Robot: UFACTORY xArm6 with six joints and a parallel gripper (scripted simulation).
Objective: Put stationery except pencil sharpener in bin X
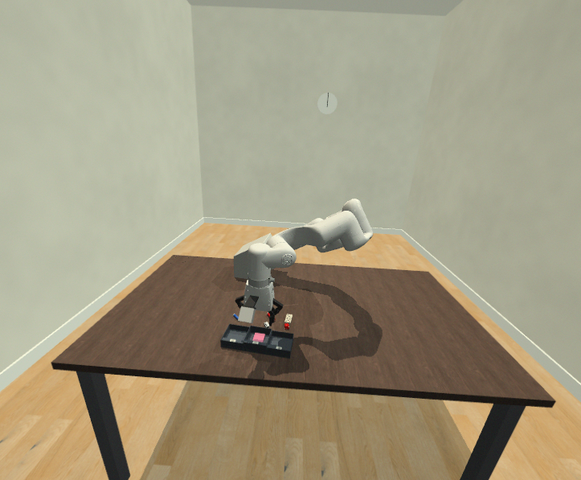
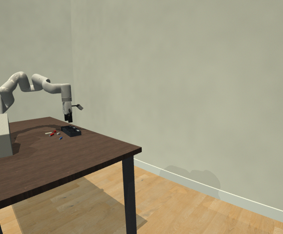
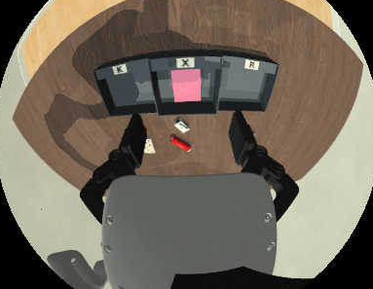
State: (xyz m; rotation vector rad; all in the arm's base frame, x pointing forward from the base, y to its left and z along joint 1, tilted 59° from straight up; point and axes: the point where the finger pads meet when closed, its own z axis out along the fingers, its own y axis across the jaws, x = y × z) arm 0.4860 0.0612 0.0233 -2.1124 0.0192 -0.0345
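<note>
The gripper [image 3: 187,142] hangs above the table with jaws spread wide and empty, since the pink pad [image 3: 185,88] lies in the middle bin [image 3: 165,88] (the one marked X).

Letter tags on the three bins

In the wrist view each of the three dark bins standing side by side on the desk [image 3: 309,124] carries a small pale tag on its far rim: the left bin [image 3: 128,90] reads "K", the middle bin [image 3: 186,83], holding a pink thing, reads "X", and the right bin [image 3: 248,85] reads "R". In the top and exterior views the tags are too small to read.
</note>
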